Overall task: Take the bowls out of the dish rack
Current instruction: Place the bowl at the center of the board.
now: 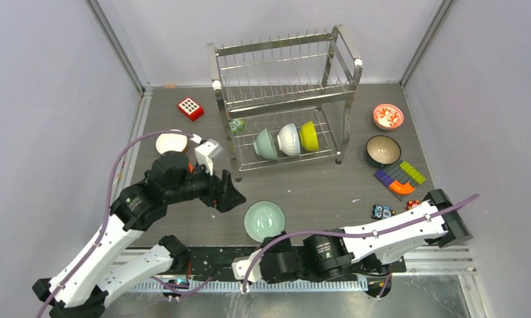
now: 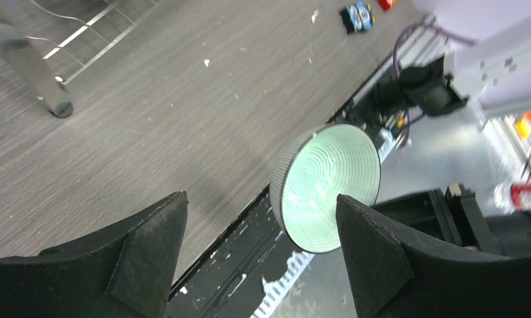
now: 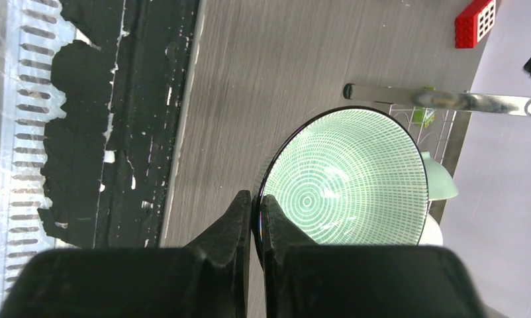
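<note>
The steel wire dish rack [image 1: 284, 69] stands at the back middle. Its lower tier holds a pale teal bowl [image 1: 265, 144], a white bowl [image 1: 289, 139] and a lime-yellow bowl [image 1: 309, 135], all on edge. My right gripper [image 1: 267, 244] is shut on the near rim of a green patterned bowl [image 1: 264, 220], at the table's front edge. The right wrist view shows its fingers [image 3: 246, 218] pinching that rim [image 3: 349, 179]. My left gripper [image 1: 227, 196] is open and empty, left of this bowl [image 2: 329, 185].
A white bowl [image 1: 171, 142] sits behind the left arm. A red-and-white patterned bowl [image 1: 388, 116] and a dark bowl [image 1: 383, 150] sit at right. Flat toy bricks [image 1: 400, 177], small toys [image 1: 382, 212] and a red dotted block [image 1: 191, 108] lie around.
</note>
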